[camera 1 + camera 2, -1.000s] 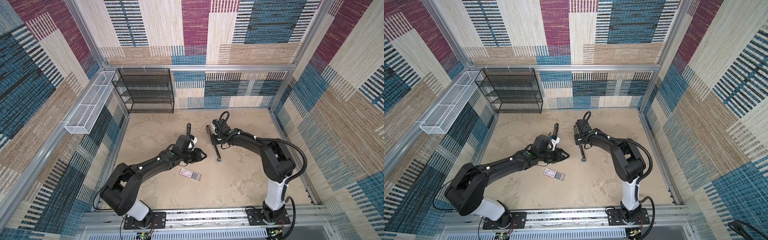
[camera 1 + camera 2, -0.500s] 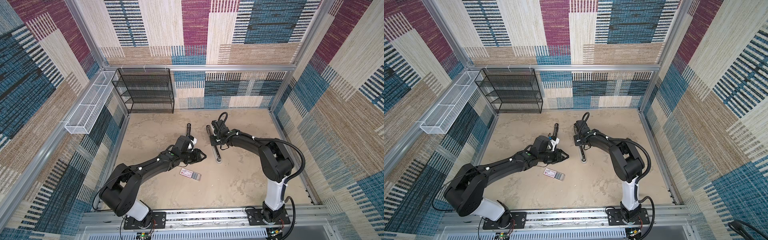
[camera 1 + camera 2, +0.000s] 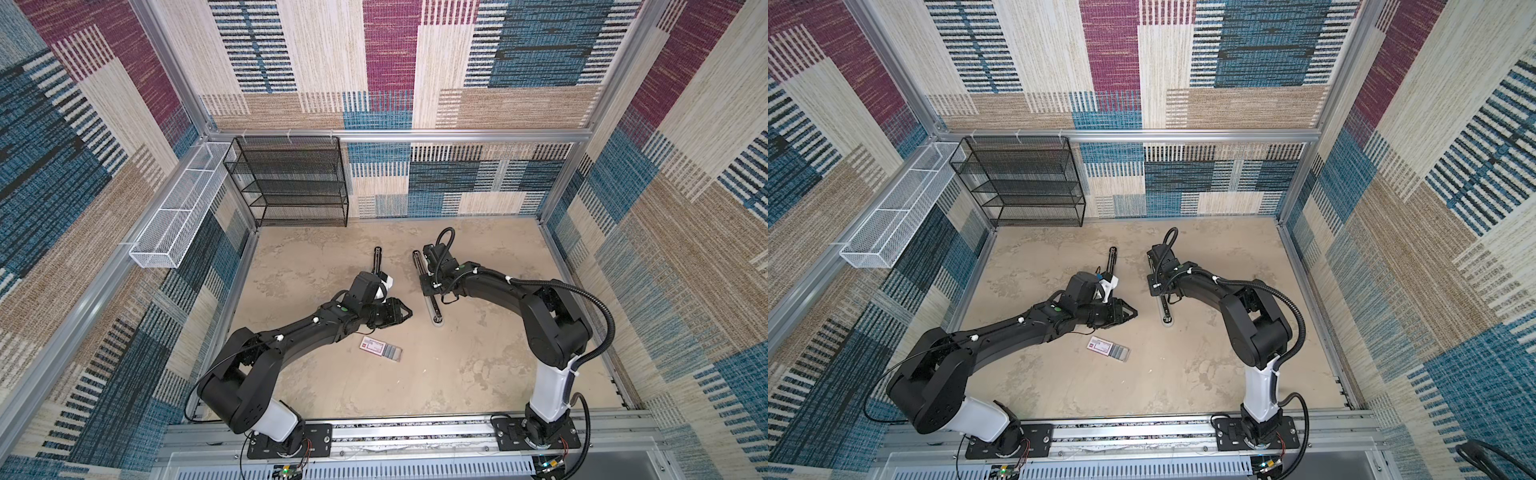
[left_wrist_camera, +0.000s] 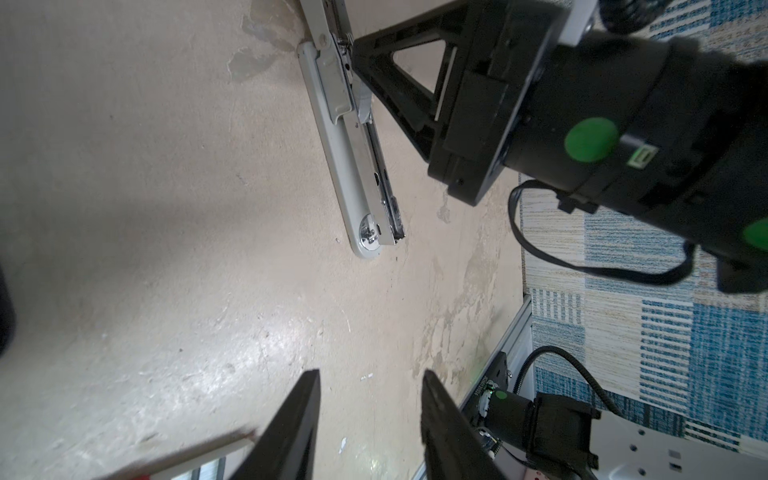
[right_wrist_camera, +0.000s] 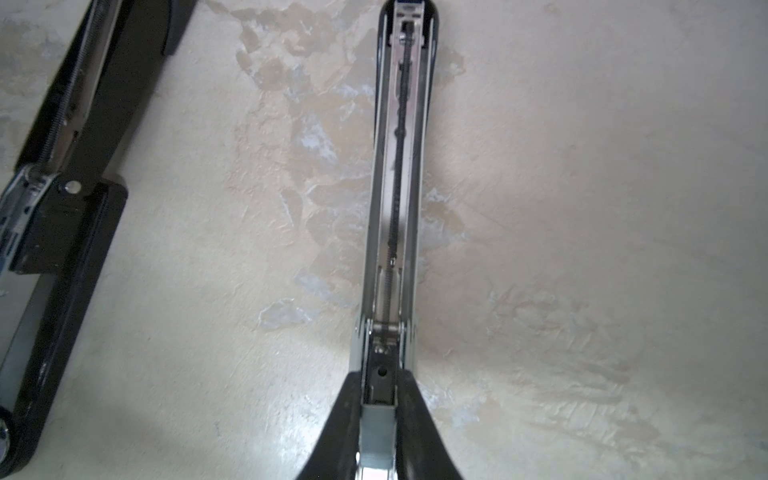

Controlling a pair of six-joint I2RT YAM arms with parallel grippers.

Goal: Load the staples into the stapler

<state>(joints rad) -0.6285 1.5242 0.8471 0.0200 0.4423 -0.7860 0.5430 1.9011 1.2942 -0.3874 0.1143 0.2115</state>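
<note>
staples box (image 3: pixel 381 348) lies just base-side of left gripper (image 3: pixel 406 316), nearer arm; jaws half open, empty; right gripper (image 5: pixel 379 386) clamps stapler (image 4: pixel 349 174)

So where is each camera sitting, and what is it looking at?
Both top views: high up, side by side, looking down on the table; both arms show, left gripper and right gripper.
Left wrist: on the left arm, looking past its open fingers at the grey stapler and the right gripper clamped on it.
Right wrist: on the right arm, looking along the grey stapler its fingers clamp; a black stapler lies beside.
Shared: every view shows the grey stapler; both top views show the staples box.
</note>
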